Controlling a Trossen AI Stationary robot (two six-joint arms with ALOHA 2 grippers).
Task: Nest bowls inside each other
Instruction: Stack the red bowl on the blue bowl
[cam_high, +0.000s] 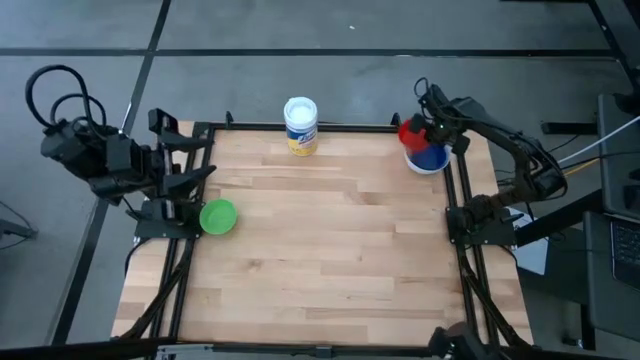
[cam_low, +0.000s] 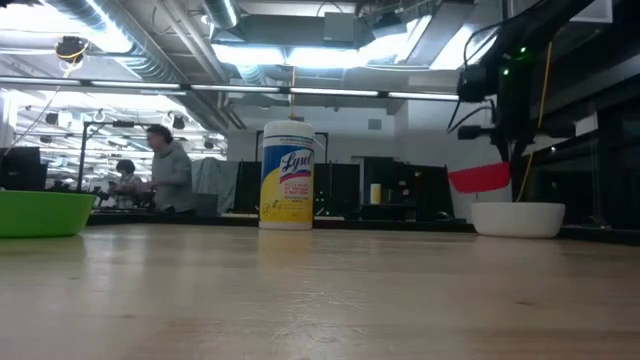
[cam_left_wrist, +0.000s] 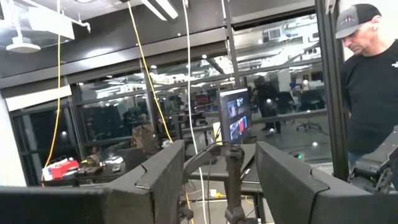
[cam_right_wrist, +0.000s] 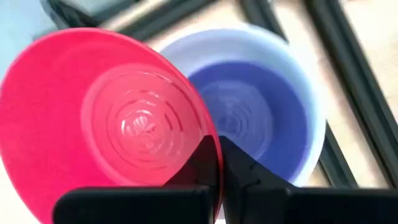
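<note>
Wooden table (cam_high: 330, 250), dark frame round it, open workshop behind.

- Red bowl (cam_high: 409, 131): held by rim in right gripper (cam_right_wrist: 219, 163), jaws pinched tight on it. Hangs tilted, clear of table, just above stack at far right corner, prob. lined up to drop in.
- Stack: dark blue bowl (cam_right_wrist: 261, 112) sitting in white bowl (cam_low: 517, 219). Larger at bottom, so other fits.
- Green bowl (cam_high: 217, 216): alone at left edge, upright, not nested yet.
- Left gripper (cam_left_wrist: 221, 171): parked beside green bowl, jaws part open, holding nothing.
- Wipes canister (cam_high: 300, 125): far edge, centre, well apart from bowls.
- Hidden: the blue bowl, behind white rim in low view.
</note>
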